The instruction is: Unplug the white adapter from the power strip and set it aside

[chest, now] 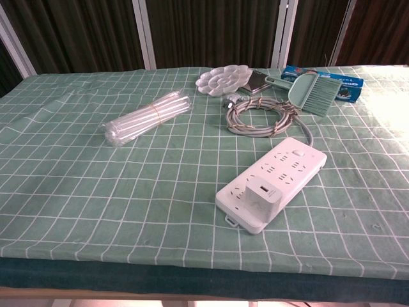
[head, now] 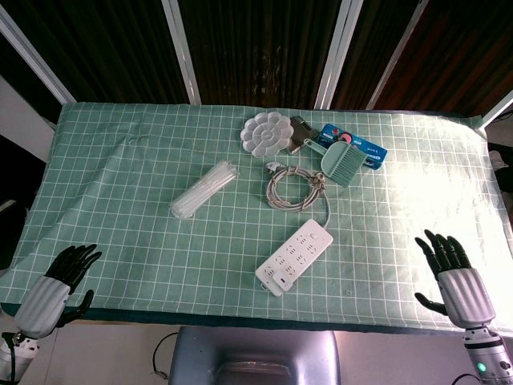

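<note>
Two hands hover above the near table edge, both empty with fingers spread: the left hand (head: 62,277) at the near-left corner, the right hand (head: 454,269) at the near-right. Between them, nearer the right hand, lies the power strip (head: 296,256), set diagonally on the green checked cloth (head: 120,184). The white adapter (chest: 261,196) sits plugged into the strip's near end, well apart from both hands. Beyond the strip lies its coiled cable (head: 293,186). Further out are a straw bundle (head: 205,189), palette (head: 267,135), dustpan (head: 341,159) and blue box (head: 365,149).
</note>
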{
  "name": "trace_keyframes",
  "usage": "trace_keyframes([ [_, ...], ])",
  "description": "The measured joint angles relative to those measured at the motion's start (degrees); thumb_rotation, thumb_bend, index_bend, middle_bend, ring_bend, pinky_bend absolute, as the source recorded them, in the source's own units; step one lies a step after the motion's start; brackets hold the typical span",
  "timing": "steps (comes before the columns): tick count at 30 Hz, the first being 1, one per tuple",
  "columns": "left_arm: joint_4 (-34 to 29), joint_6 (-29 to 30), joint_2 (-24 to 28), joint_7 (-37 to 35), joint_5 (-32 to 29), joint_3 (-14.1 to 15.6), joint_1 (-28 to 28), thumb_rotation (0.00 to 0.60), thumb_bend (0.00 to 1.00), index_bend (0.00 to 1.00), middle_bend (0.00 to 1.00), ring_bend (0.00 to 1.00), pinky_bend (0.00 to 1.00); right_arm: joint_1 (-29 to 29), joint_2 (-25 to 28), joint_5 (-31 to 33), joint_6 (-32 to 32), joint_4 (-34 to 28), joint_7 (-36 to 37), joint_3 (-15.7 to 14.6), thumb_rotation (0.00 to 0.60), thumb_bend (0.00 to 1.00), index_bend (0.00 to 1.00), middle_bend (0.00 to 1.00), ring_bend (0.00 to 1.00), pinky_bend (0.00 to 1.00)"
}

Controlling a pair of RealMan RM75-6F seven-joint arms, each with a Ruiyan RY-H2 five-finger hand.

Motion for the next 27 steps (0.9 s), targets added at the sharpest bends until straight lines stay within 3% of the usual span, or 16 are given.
trace_keyframes([
  [5, 0.65, -0.10, -1.02, -0.38, 1.94, 0.44, -0.91, 0.600, 0.57, 0.00, 0.02, 0.00, 0.07, 0.25, -0.12, -0.81, -0.29, 0.02, 0.00, -0.30, 0.600, 0.21, 0.00, 0.00, 0.00, 0.00],
  [11, 4.09, -2.05, -5.32, -4.03, 8.25, 1.96, -4.87, 0.600, 0.80, 0.00, 0.05, 0.01, 0.07, 1.41, -0.82, -4.44, -1.28, 0.60, 1.06, -1.59, 0.600, 0.21, 0.00, 0.00, 0.00, 0.00],
  [19, 1.71, -15.57, -10.04, 0.68, 10.63, 3.57, -11.83, 0.600, 0.86, 0.00, 0.04, 0.00, 0.05, 5.71, -3.75, -13.58, -5.83, 1.08, -0.06, -4.66, 0.600, 0.21, 0.00, 0.00, 0.00, 0.00],
  [27, -2.13, -24.78, -15.73, 11.40, 6.98, 1.36, -16.39, 0.600, 0.91, 0.00, 0.04, 0.00, 0.05, 12.08, -5.65, -18.23, -14.11, -3.55, -3.60, -5.73, 0.600, 0.21, 0.00, 0.00, 0.00, 0.00],
])
